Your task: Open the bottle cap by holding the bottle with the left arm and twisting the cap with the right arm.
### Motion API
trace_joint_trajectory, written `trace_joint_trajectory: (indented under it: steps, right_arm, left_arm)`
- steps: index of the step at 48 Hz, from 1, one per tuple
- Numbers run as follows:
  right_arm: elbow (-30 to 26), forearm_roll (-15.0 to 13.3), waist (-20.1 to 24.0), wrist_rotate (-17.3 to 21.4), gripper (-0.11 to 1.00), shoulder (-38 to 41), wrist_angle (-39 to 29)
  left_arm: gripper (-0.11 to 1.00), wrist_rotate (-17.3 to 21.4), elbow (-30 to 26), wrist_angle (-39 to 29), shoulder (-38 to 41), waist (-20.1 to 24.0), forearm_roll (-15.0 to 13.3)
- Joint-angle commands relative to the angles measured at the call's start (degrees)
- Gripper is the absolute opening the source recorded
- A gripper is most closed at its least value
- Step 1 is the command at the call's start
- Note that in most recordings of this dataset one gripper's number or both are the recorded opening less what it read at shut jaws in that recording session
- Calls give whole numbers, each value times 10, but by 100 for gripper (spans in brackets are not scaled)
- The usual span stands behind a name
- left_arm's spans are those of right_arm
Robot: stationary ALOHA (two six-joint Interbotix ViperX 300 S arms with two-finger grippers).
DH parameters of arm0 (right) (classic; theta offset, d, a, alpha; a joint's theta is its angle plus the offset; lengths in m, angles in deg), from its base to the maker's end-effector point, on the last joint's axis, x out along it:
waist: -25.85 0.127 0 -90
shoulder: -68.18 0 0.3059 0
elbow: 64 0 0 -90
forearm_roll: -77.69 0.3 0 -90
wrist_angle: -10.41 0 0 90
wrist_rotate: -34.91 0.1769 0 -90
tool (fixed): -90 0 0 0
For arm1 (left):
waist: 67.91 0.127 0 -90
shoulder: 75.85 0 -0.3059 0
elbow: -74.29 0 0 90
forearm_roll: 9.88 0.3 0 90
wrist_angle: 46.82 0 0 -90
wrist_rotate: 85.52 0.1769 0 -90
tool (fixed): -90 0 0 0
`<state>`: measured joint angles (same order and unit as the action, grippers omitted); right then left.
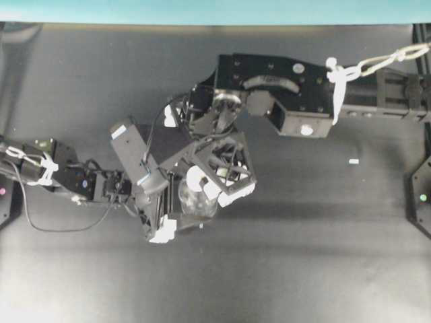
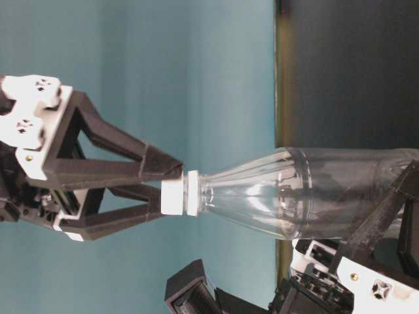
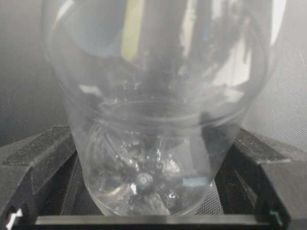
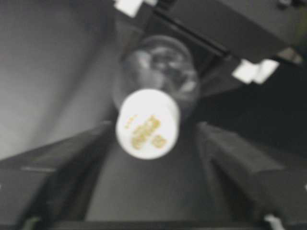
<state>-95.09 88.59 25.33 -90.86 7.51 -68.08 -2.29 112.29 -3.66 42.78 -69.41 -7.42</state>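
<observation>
Between both grippers: clear bottle upright on tabletop | left gripper jaws clamp its base | right gripper jaws spread, flanking white cap | step: regrasp between twists | next: close on cap, turn.

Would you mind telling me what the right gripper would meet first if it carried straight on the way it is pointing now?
The right gripper points straight at the bottle cap, which sits centred between its open fingers, so the cap's top would likely be met first; the exact gap is unclear.
</observation>
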Motion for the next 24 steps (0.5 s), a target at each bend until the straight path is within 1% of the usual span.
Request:
trace_joint_trajectory:
  steps: [1, 5, 8, 12, 18, 24]
  right_arm:
    - [-2, -11, 10, -1, 79, -12, 10]
    - [0, -16, 10, 8, 79, -22, 18]
    - [1, -16, 11, 25, 79, -30, 20]
    - [3, -12, 14, 86, 79, -44, 14]
    - [-4, -12, 19, 196, 79, -62, -13]
    - [-28, -11, 24, 330, 79, -71, -40]
  left_arm:
    - [88, -2, -2, -7, -2, -3, 2]
    - [88, -2, 0, -14, -2, -3, 2]
    - [88, -2, 0, -18, -2, -3, 2]
    - [88, -2, 2, -19, -3, -3, 2]
    - [88, -3, 3, -17, -3, -4, 2]
    - [88, -3, 1, -17, -3, -4, 2]
